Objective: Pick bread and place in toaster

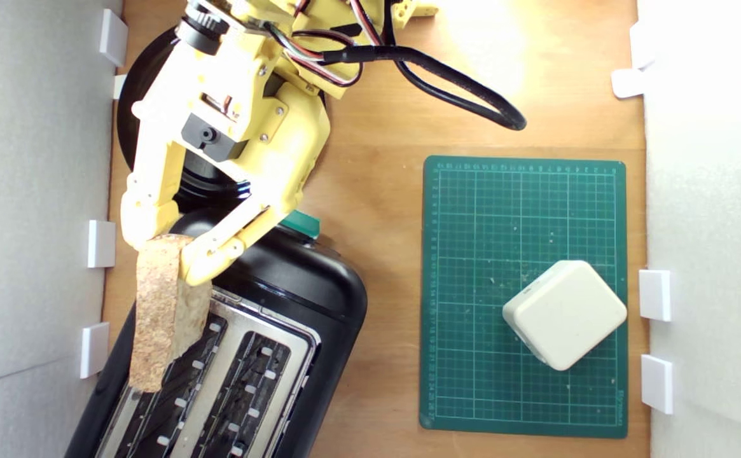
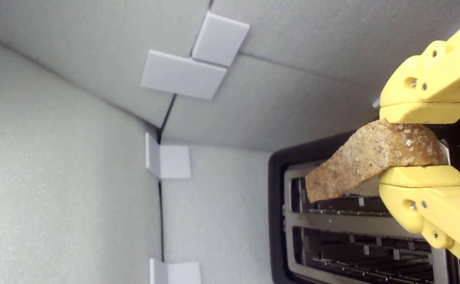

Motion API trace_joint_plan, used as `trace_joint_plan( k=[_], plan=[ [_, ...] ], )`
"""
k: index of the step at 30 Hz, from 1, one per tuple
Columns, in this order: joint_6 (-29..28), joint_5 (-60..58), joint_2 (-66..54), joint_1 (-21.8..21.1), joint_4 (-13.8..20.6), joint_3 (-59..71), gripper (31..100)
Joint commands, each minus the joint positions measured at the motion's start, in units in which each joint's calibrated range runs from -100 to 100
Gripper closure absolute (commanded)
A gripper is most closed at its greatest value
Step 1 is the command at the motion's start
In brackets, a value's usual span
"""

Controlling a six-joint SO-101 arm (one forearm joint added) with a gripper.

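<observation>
A: Fig., largest first. What's on the bench (image 1: 376, 191)?
B: Toaster (image 1: 306, 286), black w/ silver top plate, two slots, at the bench's near-left corner in the exterior view; teal lever (image 1: 301, 224) at its far end.
A: Next?
B: Green cutting mat (image 1: 472, 286) toward the right edge, cream block (image 1: 565, 314) on it.
A: Bread (image 1: 163, 305)?
B: Off the bench, held above the toaster's left slot, w/ one end overhanging it.
A: Gripper (image 2: 421, 144)?
B: Yellow fingers (image 2: 423, 112) clamped on the bread's crust end, one per side.
</observation>
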Motion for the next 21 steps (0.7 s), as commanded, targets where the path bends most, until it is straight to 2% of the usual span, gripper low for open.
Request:
trace_joint_plan(
  k=[1,21],
  plan=[
    [0.1,-2.4,-0.3,-0.2,0.3,-3.6,72.8],
    [0.2,-5.4,-0.2,0.5,0.6,-3.2,72.8]
  ],
)
